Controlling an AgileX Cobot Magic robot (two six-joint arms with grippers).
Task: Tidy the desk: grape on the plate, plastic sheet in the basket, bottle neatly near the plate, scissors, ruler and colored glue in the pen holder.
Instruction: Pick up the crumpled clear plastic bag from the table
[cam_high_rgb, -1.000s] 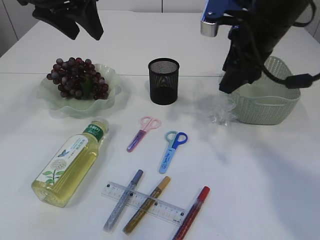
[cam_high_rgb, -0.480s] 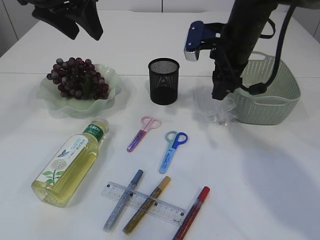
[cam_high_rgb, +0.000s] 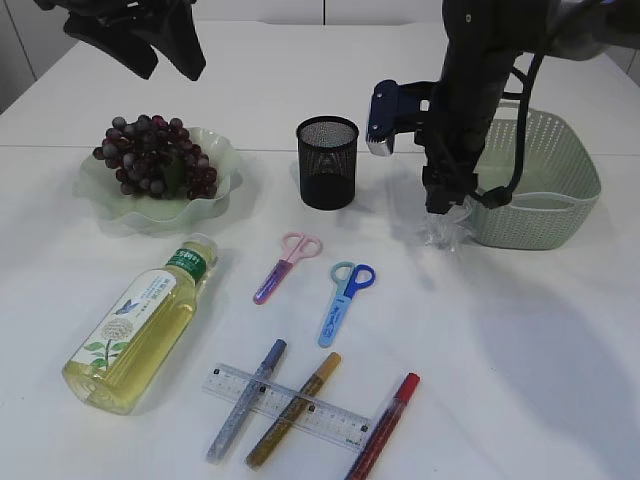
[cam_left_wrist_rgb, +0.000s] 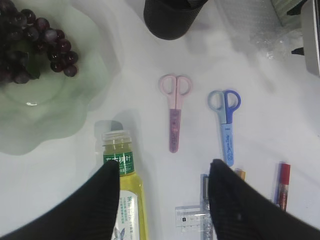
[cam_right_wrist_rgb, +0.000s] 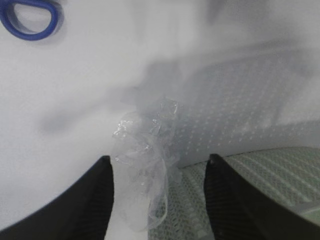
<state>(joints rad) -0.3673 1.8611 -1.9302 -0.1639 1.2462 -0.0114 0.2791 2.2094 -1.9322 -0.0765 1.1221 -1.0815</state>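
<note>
White tabletop. Right gripper low beside basket, jaws parted above crumpled plastic sheet, not clamped. Sheet on table, touching basket wall. Left gripper raised over bottle, released, empty. Grapes on plate. Pen holder upright between plate and basket. Scissors, ruler, glue pens loose on table.

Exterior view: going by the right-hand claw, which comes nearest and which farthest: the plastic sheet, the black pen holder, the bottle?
From the right gripper:
1. Plastic sheet, just below it, beside the basket.
2. Pen holder, to its left.
3. Bottle, far left, near the front.
</note>
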